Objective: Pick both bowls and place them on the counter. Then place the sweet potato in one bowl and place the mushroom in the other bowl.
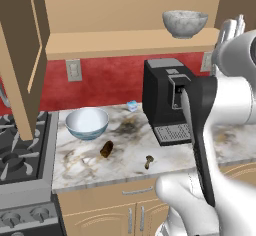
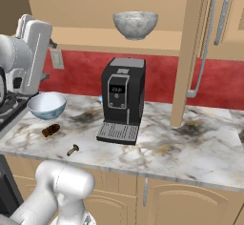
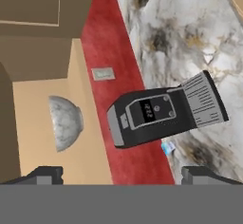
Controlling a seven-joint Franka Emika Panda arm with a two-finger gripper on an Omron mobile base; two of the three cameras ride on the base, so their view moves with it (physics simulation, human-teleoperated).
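The mottled grey bowl stands upright on the tan wooden shelf. The white bowl with the pale blue outside rests on the marble counter. In front of it lie the sweet potato and, further right, the mushroom. My gripper hangs open and holds nothing, at shelf height, to the right of the grey bowl and apart from it.
A black coffee machine stands on the counter below the grey bowl. A stove adjoins the counter's left end. An open cabinet door hangs at the left. A tall cabinet panel with a handle stands right of the machine.
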